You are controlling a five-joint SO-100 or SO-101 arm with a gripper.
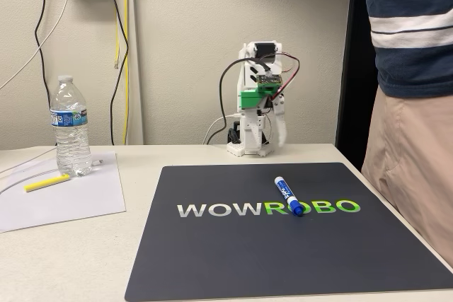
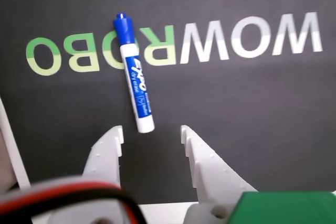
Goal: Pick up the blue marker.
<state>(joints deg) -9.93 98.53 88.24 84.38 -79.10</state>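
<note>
The blue marker (image 1: 289, 196) lies flat on the dark mat (image 1: 212, 259), across the green letters, right of the mat's middle in the fixed view. In the wrist view the blue marker (image 2: 134, 74) runs up and down, blue cap at the top over the letter O beside the R, its pale end just above the fingertips. My gripper (image 2: 152, 132) stands open, its white fingers (image 2: 107, 150) either side of the marker's lower end and nothing between them. In the fixed view the arm is folded at the back of the table with the gripper (image 1: 277, 126) hanging down, well behind the marker.
A water bottle (image 1: 70, 126) and a yellow highlighter (image 1: 47, 182) rest on a white sheet (image 1: 64, 203) at the left. A person (image 1: 410, 90) stands at the table's right edge. Cables hang on the wall behind.
</note>
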